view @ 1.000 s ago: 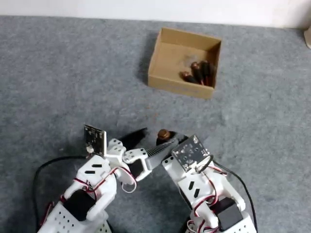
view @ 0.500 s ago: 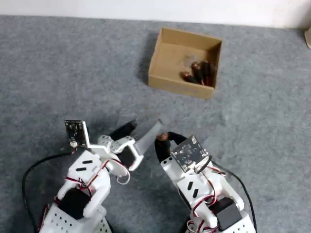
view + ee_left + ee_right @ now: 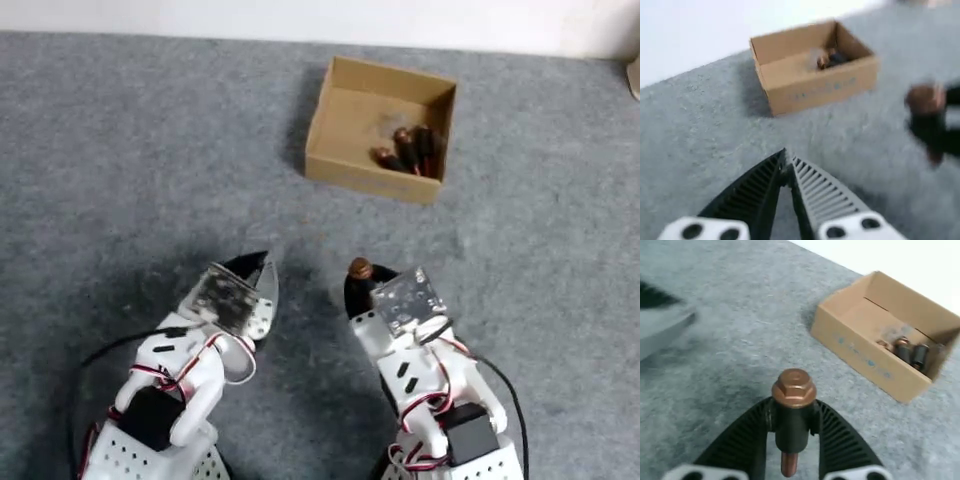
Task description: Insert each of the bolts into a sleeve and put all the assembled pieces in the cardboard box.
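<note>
Bolt (image 3: 793, 387), hex-headed and coppery, sits in a black sleeve (image 3: 791, 431) gripped by the right hand (image 3: 792, 412); left hand (image 3: 788, 159) pinched closed.

faint blue print (image 3: 862, 359) on cardboard box (image 3: 890, 302), unreadable

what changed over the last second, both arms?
The left gripper pulled back from the bolt-and-sleeve piece toward its own side and closed empty. The right gripper kept the piece clamped, shifting slightly right. The cardboard box and the pieces inside stayed put.
</note>
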Action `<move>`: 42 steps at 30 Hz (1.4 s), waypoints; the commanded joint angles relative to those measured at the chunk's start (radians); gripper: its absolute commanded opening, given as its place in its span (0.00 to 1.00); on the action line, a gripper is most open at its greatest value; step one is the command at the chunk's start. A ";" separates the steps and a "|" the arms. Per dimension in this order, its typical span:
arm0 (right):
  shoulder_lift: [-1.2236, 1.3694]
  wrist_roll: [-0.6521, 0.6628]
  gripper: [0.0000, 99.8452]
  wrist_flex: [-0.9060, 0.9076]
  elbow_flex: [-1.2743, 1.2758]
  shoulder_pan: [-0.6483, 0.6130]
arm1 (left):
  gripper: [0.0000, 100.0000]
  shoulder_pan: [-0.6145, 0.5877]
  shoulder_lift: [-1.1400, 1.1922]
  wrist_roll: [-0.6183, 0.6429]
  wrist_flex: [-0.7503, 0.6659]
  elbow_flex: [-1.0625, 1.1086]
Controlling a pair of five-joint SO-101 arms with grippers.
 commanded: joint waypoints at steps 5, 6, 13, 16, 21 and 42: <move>0.239 0.060 0.00 -0.231 -0.079 0.110 | 0.01 -0.110 0.154 -0.061 -0.034 -0.104; 0.320 0.075 0.00 -0.252 -0.111 0.110 | 0.01 -0.139 0.226 -0.051 -0.058 -0.130; 1.036 0.107 0.00 -0.372 -0.624 0.194 | 0.01 -0.266 0.940 0.048 -0.242 -0.366; 1.363 0.107 0.00 -0.372 -0.944 0.252 | 0.01 -0.318 1.199 0.127 -0.262 -0.489; 1.894 0.101 0.00 -0.280 -1.506 0.315 | 0.01 -0.326 1.415 0.160 -0.267 -0.598; 3.149 0.100 0.13 0.349 -3.257 0.315 | 0.01 -0.298 1.445 0.158 -0.296 -0.607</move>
